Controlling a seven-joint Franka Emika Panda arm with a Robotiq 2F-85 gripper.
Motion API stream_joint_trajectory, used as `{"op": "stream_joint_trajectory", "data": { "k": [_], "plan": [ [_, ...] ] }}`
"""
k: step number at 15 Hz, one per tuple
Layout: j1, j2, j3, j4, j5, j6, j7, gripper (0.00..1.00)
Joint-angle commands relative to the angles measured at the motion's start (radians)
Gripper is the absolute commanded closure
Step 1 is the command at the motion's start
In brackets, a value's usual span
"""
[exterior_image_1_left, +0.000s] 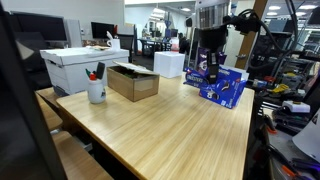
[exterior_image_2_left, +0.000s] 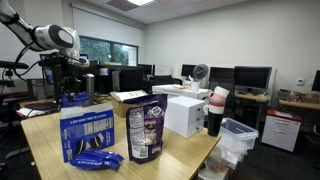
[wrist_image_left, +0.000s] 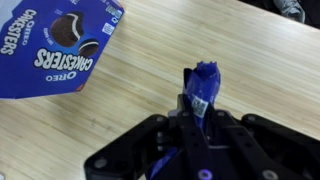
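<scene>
Wrist view | claw (wrist_image_left: 193, 122) pinching blue packet (wrist_image_left: 204, 82) | long axis in line with claw, free end outward

Arm (exterior_image_2_left: 48, 37): white rounded shells with black joint bands. A dark cable loops at its 3 o'clock in an exterior view. Gripper (wrist_image_left: 200, 103): matte black housing with black linkage fingers. Round fasteners sit toward 6 o'clock in the wrist view.

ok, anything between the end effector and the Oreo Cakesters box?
No. In the wrist view only bare wooden table lies between the end effector, shut on a blue packet, and the Oreo Cakesters box.
</scene>
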Motion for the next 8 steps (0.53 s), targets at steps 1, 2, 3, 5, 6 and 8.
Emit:
{"op": "stream_joint_trajectory", "data": {
  "k": [1,2,3,5,6,8],
  "plan": [
    [-0.022,-0.111,-0.002,-0.079,0.024,0.021,0.007,0.85],
    [-0.026,-0.13,-0.004,-0.09,0.025,0.022,0.01,0.84],
    [-0.03,-0.148,-0.006,-0.1,0.026,0.021,0.014,0.83],
    [-0.04,-0.185,-0.013,-0.124,0.027,0.021,0.025,0.84],
    [-0.048,-0.205,-0.017,-0.136,0.028,0.019,0.029,0.83],
    [-0.063,-0.236,-0.026,-0.153,0.029,0.015,0.038,0.84]
  ]
}}
